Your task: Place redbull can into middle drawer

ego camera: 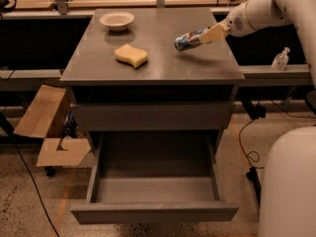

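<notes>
The redbull can (185, 40), blue and silver, is held tilted on its side just above the right part of the cabinet top. My gripper (203, 35) reaches in from the right and is shut on the can. The middle drawer (154, 212) is pulled open below, its grey floor bare. The can is above and behind the drawer, over the cabinet top.
A yellow sponge (131, 55) lies on the cabinet top (148, 68) and a white bowl (117, 20) stands at its back left. A cardboard box (49, 127) sits on the floor at the left. A clear bottle (280, 59) stands on a ledge at the right.
</notes>
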Controlling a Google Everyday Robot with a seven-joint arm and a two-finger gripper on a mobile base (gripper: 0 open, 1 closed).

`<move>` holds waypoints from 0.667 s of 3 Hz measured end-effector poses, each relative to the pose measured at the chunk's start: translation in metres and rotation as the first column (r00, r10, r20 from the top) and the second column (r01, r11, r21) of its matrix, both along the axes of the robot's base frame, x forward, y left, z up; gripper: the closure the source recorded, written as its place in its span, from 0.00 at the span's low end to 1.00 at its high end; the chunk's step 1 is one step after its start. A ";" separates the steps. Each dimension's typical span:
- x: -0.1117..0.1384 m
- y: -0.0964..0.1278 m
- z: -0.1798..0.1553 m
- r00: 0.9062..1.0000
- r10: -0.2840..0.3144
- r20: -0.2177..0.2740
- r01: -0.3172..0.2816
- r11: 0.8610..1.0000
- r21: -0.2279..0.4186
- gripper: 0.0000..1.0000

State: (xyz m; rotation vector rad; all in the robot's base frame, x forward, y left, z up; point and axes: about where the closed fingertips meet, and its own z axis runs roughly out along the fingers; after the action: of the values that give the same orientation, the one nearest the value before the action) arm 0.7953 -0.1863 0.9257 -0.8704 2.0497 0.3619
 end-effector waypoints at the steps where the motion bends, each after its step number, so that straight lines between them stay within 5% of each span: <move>1: -0.025 -0.005 0.012 1.000 0.010 -0.001 -0.010 1.000 0.010 1.00; 2: -0.068 -0.003 0.019 0.999 0.031 -0.009 -0.031 0.999 0.026 1.00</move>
State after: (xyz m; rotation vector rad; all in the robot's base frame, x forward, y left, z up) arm 0.7270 -0.1893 0.9447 -0.8867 2.0377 0.4092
